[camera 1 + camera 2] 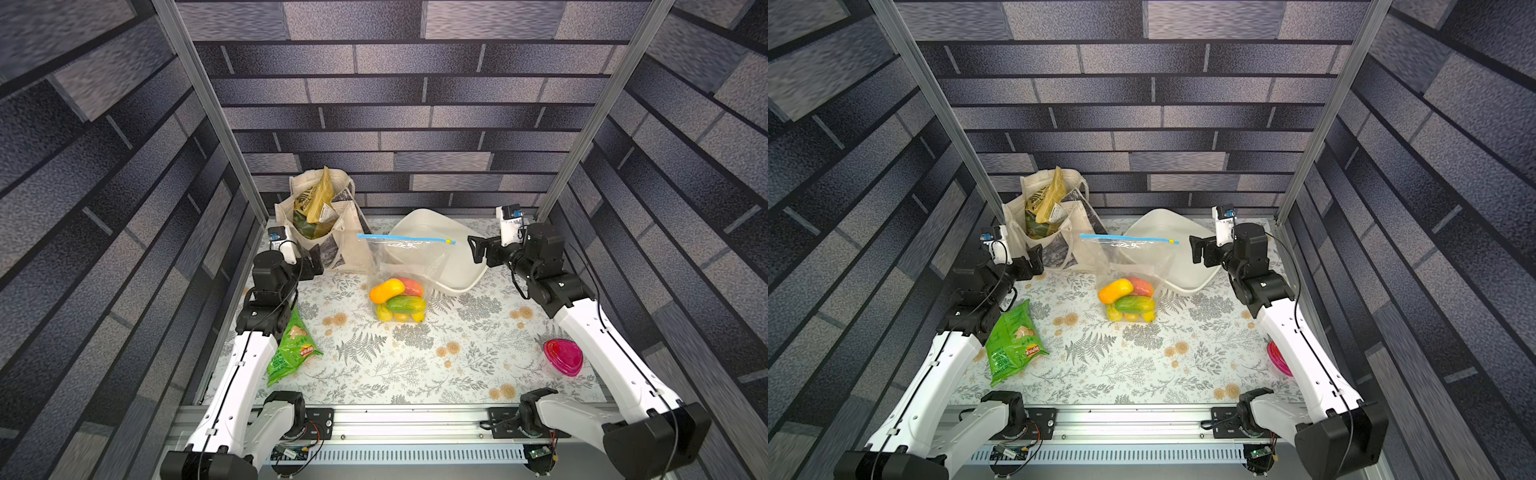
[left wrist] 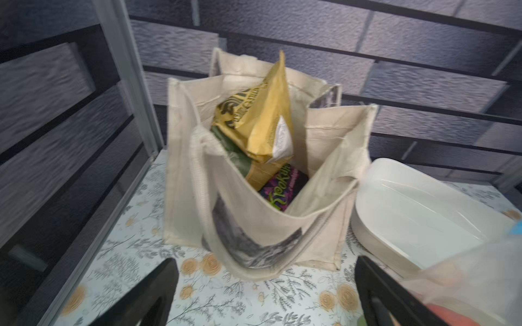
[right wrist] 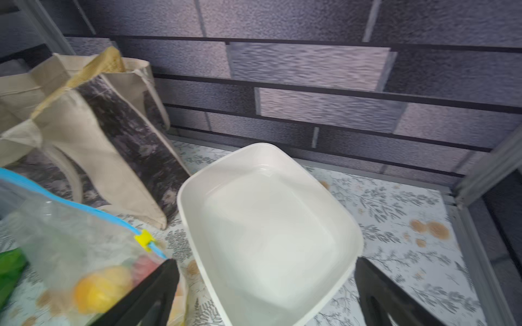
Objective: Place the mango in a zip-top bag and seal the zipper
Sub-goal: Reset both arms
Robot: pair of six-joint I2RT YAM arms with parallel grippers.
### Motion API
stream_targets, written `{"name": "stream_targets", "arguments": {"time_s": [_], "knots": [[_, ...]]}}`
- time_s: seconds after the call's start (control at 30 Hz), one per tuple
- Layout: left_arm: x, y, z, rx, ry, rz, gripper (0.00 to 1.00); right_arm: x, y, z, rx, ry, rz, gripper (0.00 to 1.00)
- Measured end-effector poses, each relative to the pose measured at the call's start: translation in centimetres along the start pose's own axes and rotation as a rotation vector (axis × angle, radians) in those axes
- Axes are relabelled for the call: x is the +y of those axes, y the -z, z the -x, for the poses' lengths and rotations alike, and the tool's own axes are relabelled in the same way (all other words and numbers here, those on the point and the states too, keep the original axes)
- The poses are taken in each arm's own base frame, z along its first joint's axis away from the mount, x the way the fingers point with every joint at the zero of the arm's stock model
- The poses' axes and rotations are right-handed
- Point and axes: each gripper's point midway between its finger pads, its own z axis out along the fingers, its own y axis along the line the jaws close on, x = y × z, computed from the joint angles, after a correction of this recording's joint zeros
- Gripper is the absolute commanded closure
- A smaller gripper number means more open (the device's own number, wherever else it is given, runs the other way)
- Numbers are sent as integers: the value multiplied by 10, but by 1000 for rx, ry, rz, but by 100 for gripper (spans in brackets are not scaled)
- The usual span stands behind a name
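Mango point(image 1: 386, 290) sits in the zip-top bag point(image 1: 401, 262); the zipper point(image 1: 405, 239) looks shut. Left gripper point(image 1: 313, 262) and right gripper point(image 1: 478, 249) are wide apart, empty. Back off gently, so nothing tips.

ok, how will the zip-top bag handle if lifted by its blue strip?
Probably floppy: the zip-top bag is thin creased film, so its walls should fold. Likely bottom-heavy: the fruit sits piled at its base, so it would hang and swing below the zipper. Pushed high up, it may tip, since it stands tall.
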Motion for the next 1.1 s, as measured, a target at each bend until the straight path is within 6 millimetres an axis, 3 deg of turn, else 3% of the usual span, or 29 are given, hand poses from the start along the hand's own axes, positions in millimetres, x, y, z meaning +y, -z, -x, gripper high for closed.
{"name": "stream_targets", "arguments": {"time_s": [0.1, 0.27, 0.33, 0.4, 0.63, 0.83, 1.03, 1.1], "knots": [[28, -12, -47, 67, 5, 141, 0, -36, 0, -43, 10, -1, -194, 0], [52, -28, -129, 172, 13, 218, 0, -73, -7, -142, 127, 13, -373, 0], [58, -35, -154, 207, 5, 240, 0, -83, -10, -172, 185, 23, -422, 0], [61, -43, -164, 218, 0, 250, 0, -90, -17, -186, 208, 24, -455, 0], [53, -68, -172, 193, -49, 209, 0, -114, -28, -222, 180, -28, -577, 0], [33, -78, -156, 114, -124, 114, 0, -123, -40, -214, 80, -51, -598, 0], [49, -93, -182, 143, -118, 97, 0, -125, -57, -203, 78, -55, -576, 0], [48, -94, -180, 132, -121, 101, 0, -124, -63, -195, 67, -57, -565, 0]]}}
